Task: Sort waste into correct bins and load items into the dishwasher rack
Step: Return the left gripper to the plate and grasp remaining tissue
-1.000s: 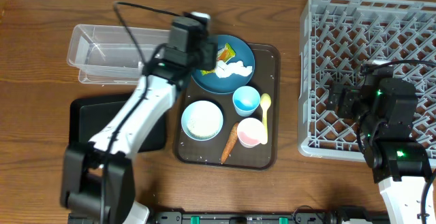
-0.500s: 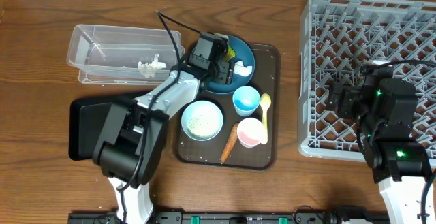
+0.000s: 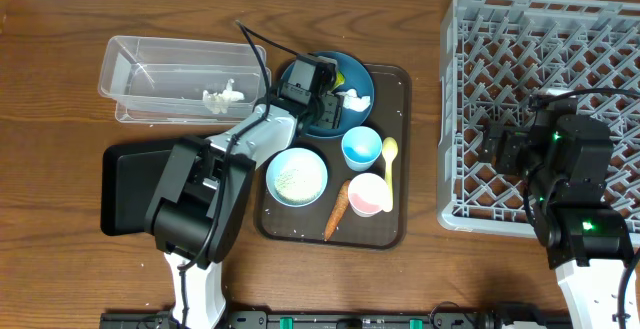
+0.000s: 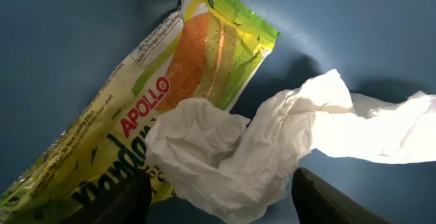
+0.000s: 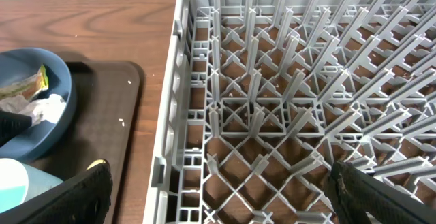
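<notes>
Left gripper [image 4: 218, 186], jaws spread and holding nothing, straddles crumpled tissue [image 4: 225, 149] lying partly on the snack wrapper [image 4: 170, 94] on the dark-blue plate [image 4: 82, 33]. 1 tissue wad [image 3: 222, 97], unseen 1 second ago, sits in the clear tub [image 3: 140, 59] left of the plate, so sorting is underway. Right gripper [image 5: 218, 197], fingers parted, hangs over the rack [image 5: 286, 81], well right of the plate.

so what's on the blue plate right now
A yellow-green snack wrapper and a crumpled white tissue lie on the plate. The tissue overlaps the wrapper's lower part, hiding its print there; anything under the tissue cannot be seen.
</notes>
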